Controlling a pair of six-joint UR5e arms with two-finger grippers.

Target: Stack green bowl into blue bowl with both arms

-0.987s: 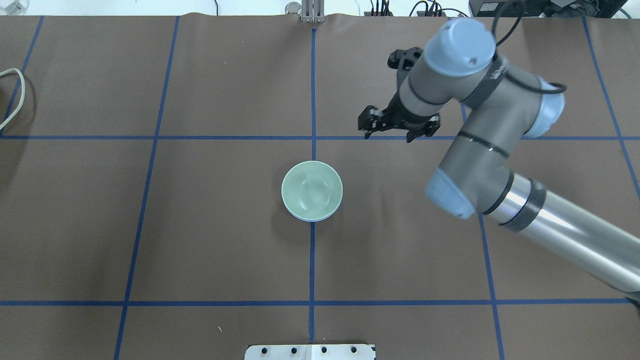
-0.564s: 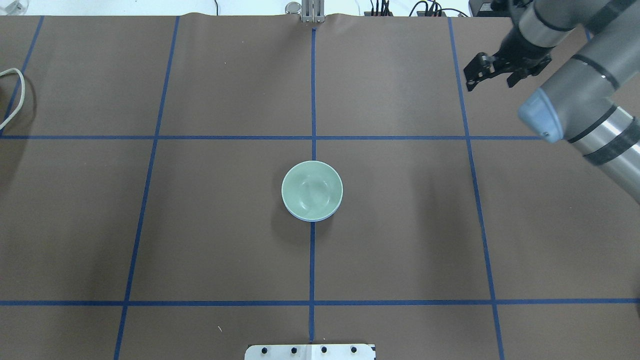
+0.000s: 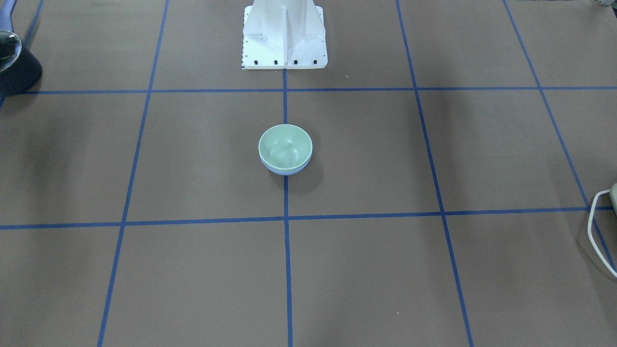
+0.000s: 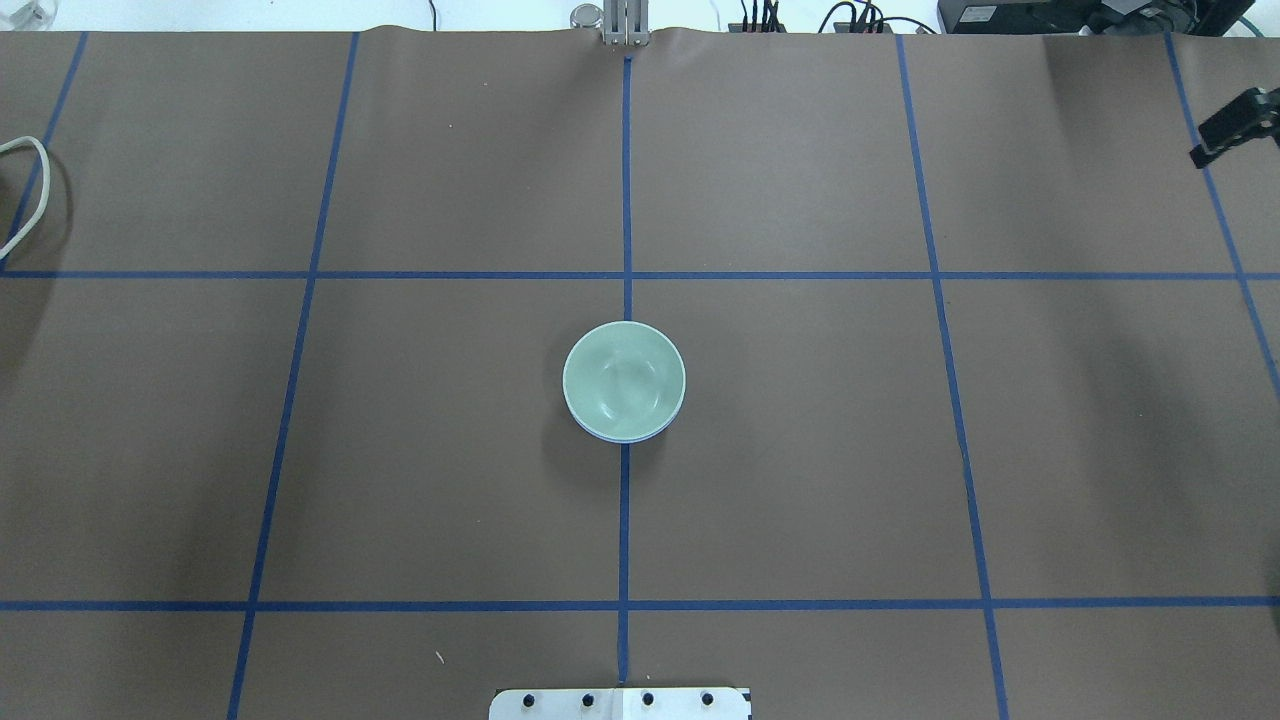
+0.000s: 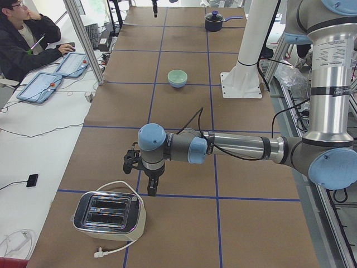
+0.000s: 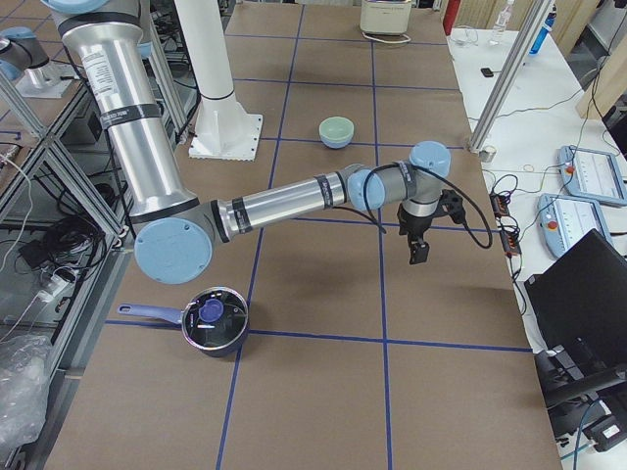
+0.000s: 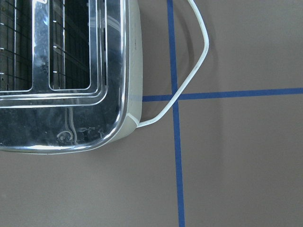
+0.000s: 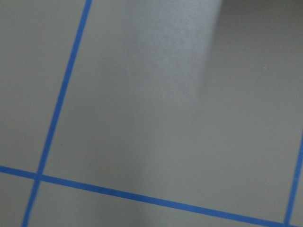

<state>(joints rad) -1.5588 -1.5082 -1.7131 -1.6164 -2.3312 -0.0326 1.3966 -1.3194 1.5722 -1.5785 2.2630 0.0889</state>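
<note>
Right end effector (image 4: pixel 1232 128) edge-cropped, left end effector (image 5: pixel 139 180) only side-viewed; both are open.

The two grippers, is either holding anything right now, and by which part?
Nothing is held. The green bowl sits nested in the blue bowl mid-table, far from the left gripper and the right gripper.

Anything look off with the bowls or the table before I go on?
Nothing stands out. The pale mint-green round bowl sits upright and level inside the pale periwinkle-blue round bowl, with only a thin blue edge showing beneath it. No spill, crack or tilt is visible.
</note>
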